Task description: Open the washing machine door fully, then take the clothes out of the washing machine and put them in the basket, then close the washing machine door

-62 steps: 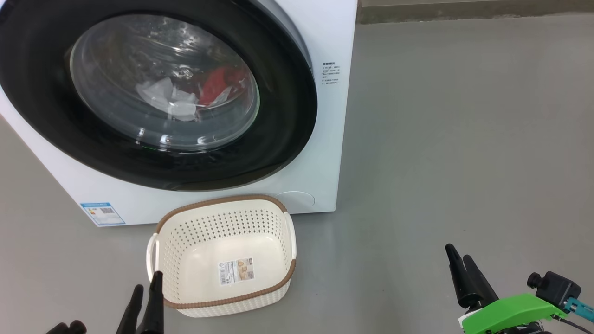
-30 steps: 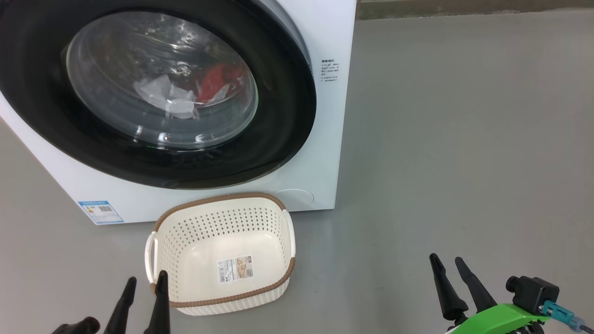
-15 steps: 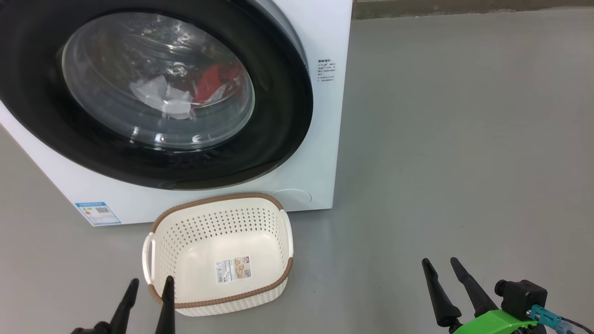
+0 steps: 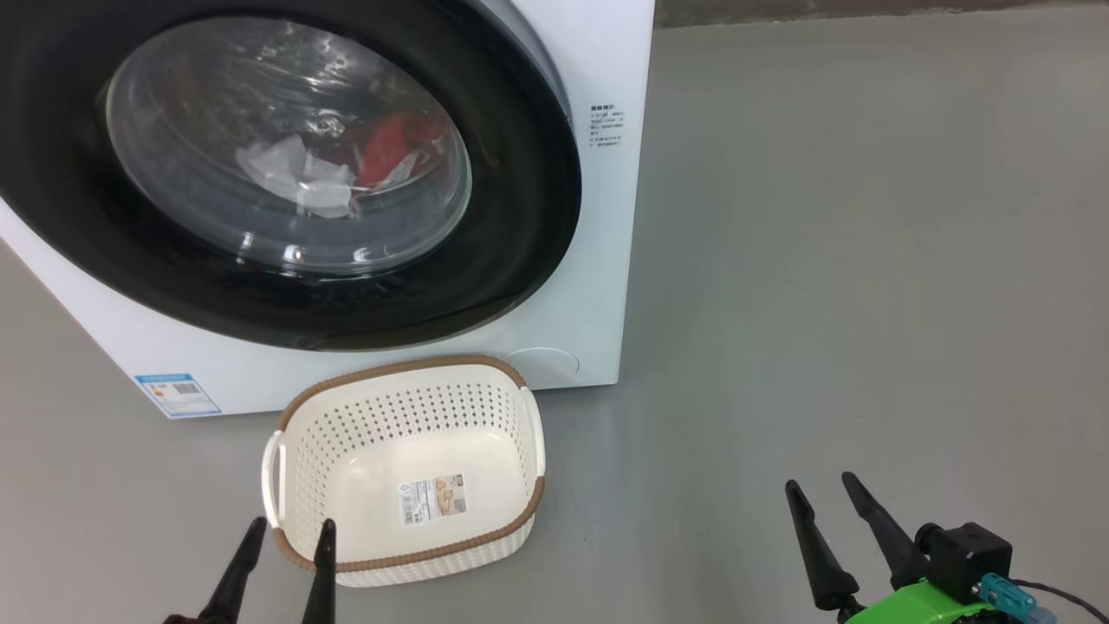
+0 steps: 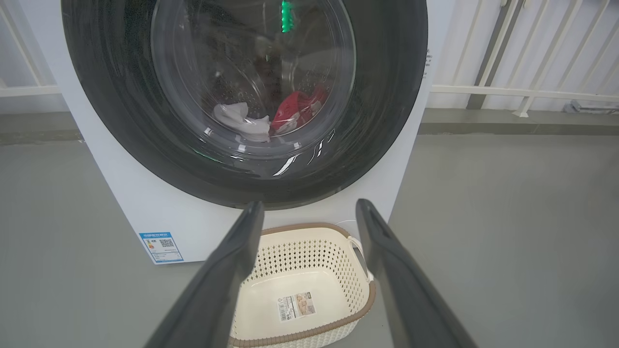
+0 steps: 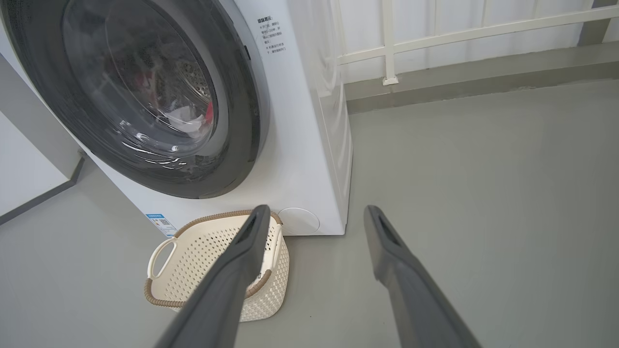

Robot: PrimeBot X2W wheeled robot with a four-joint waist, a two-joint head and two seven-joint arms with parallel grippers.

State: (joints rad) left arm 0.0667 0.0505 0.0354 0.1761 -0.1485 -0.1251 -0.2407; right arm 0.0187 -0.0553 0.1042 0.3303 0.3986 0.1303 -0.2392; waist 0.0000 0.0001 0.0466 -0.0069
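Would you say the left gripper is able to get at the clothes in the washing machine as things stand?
Probably not yet. The clothes lie behind the door, which looks shut, seen through its glass, and the open left gripper hangs low by the basket.

The round black-rimmed glass door (image 4: 520, 217) is sitting shut on the white boxy washer (image 4: 606, 260), barring the way inside. The cream perforated plastic basket (image 4: 390, 416) is standing just before it, while the grey floor (image 4: 823, 260) rightward is lying open.

White front-loading washing machine (image 4: 598, 286), far left, round black-rimmed door (image 4: 528, 217) shut. Behind the glass, red garment (image 4: 394, 147) touching white garment (image 4: 290, 173). Cream perforated basket (image 4: 390, 416) upright, just in front.
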